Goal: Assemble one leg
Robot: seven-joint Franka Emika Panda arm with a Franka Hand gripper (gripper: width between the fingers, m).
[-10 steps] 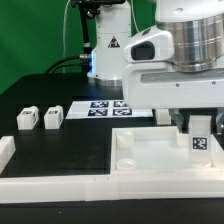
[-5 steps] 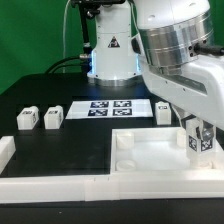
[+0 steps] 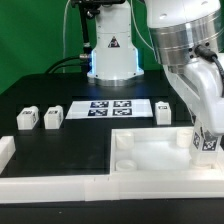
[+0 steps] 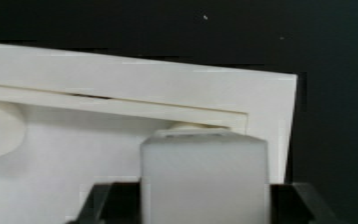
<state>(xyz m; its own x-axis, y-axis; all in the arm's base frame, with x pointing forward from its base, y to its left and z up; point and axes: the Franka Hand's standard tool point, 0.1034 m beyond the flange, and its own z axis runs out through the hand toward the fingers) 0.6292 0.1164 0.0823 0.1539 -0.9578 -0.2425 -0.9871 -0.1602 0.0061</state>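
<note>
As the two-finger gripper [image 3: 204, 134] clamps the small white tagged plastic leg [image 3: 206, 146] at four o'clock, misalignment over the white plastic tray [image 3: 150, 152] could jam it.

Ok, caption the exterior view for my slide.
Gripper holds one tagged leg at a corner of the white tray-like piece; three more legs lie on the black table.
</note>
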